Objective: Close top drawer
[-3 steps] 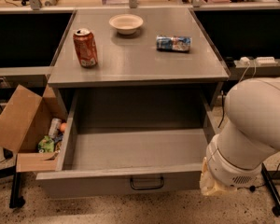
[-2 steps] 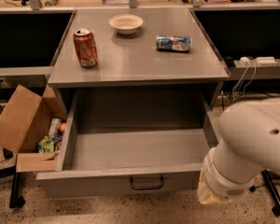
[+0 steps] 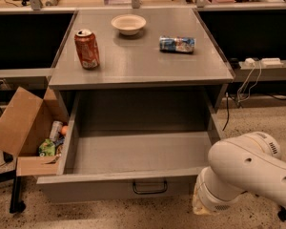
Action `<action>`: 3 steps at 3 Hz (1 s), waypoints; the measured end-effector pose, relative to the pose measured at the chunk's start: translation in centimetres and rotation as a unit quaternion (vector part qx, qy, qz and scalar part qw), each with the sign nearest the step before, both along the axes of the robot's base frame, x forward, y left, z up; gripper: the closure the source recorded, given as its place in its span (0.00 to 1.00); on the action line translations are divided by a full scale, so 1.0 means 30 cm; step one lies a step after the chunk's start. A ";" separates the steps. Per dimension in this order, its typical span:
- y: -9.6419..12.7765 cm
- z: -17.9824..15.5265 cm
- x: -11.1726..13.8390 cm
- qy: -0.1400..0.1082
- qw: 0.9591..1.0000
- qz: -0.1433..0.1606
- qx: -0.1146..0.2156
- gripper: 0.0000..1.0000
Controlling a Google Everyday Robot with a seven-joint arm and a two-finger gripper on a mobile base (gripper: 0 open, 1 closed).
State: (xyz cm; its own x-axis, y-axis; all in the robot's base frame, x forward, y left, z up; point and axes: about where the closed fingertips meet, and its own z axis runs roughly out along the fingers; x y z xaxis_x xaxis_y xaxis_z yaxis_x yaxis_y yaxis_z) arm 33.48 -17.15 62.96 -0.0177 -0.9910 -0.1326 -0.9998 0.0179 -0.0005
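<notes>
The top drawer (image 3: 115,189) is pulled fully out of the grey cabinet; its flat grey front faces me, with a small black bar handle (image 3: 149,187) at the centre. Its deep grey inside holds nothing. My white arm (image 3: 250,171) comes in from the lower right. Its wrist end, with the gripper (image 3: 199,208), sits low at the right end of the drawer front, just right of the handle but well above the floor. The lower drawers are out of view.
On the cabinet top (image 3: 143,66) stand a red soda can (image 3: 86,48), a white bowl (image 3: 128,24) and a lying blue can (image 3: 177,44). An open cardboard box (image 3: 24,128) of litter stands left of the drawer. Cables (image 3: 248,80) hang at right.
My arm has sunk lower in view, and its wrist end has moved down and left, closer to the right end of the drawer front. The drawer has not moved.
</notes>
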 end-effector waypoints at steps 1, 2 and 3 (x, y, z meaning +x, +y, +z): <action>-0.021 -0.052 0.089 -0.028 0.999 -0.015 0.003 0.97; -0.021 -0.052 0.089 -0.028 0.999 -0.015 0.003 0.73; -0.021 -0.052 0.089 -0.028 0.999 -0.015 0.003 0.50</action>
